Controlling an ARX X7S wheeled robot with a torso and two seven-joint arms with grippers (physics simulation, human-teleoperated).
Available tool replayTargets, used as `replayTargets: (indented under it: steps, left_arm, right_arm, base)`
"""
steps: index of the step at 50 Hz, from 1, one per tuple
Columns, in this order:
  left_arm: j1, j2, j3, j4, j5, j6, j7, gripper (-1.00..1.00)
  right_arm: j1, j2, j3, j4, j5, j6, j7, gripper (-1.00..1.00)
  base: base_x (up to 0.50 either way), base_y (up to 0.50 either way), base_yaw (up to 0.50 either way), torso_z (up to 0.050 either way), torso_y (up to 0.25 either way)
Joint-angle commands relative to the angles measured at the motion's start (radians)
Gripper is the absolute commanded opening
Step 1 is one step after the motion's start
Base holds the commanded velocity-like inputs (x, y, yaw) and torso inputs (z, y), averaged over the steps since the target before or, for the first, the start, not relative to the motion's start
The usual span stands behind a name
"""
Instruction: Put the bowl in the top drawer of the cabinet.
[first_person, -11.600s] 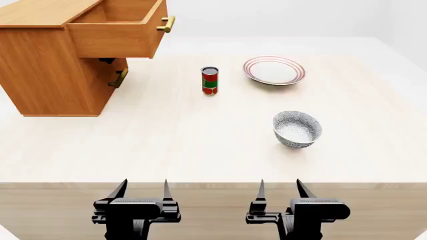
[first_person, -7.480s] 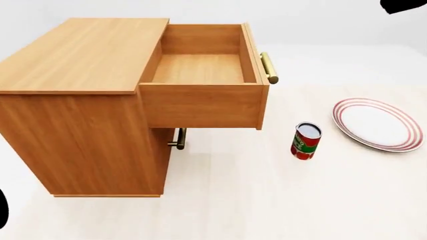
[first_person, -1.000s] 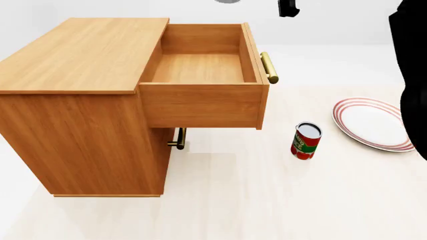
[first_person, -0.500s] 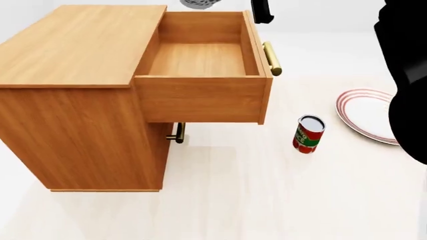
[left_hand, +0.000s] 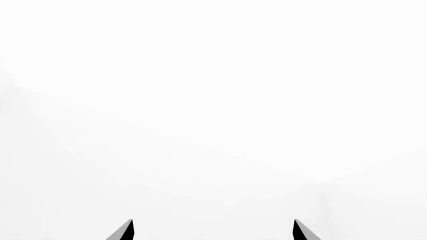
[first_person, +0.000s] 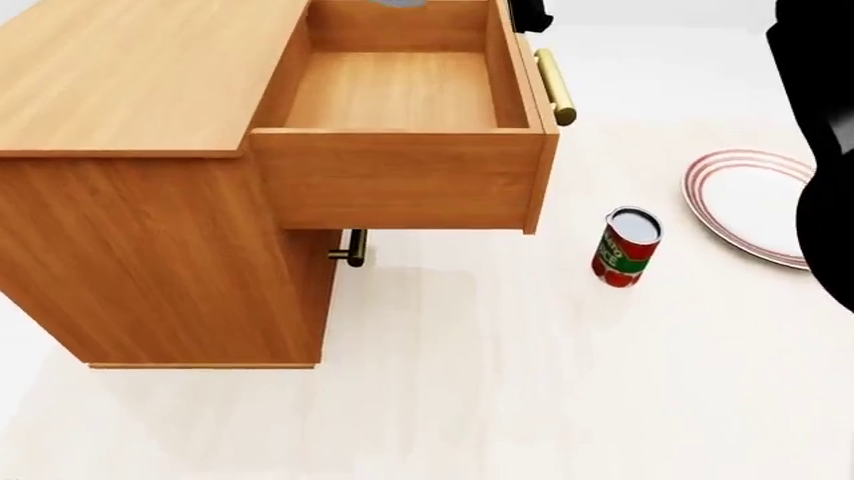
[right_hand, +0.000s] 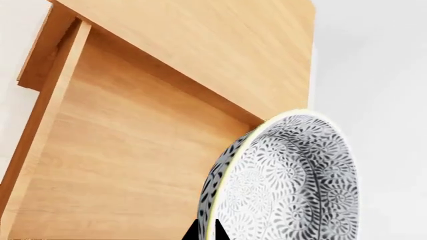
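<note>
Pale table bears cabinet, top drawer open

A red-labelled can stands upright on the pale table, near a red-rimmed white plate.

A: The head camera is looking steeply down from high in front of the cabinet, taking in the open top drawer and the bench.

B: The right wrist camera is sitting close above that drawer, sharing it. The left wrist camera is facing blank white.
</note>
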Motion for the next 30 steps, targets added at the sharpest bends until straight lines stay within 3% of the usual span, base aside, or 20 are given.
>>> replayTargets:
  steps: [1, 30]
  left_arm:
    - [-0.01, -0.015, 0.0, 0.003, -0.013, 0.008, -0.008, 1.0]
    - [0.009, -0.027, -0.007, 0.011, -0.019, 0.027, -0.005, 1.0]
  right_arm:
    - [0.014, 0.0, 0.003, -0.004, -0.011, 0.022, -0.023, -1.0]
    - [0.007, 0.0, -0.01, -0.03, 0.016, 0.074, -0.071, -1.0]
  base:
    - [0.0, 0.0, 0.0, 0.0, -0.09]
    - [0.0, 0.0, 0.0, 0.0, -0.074]
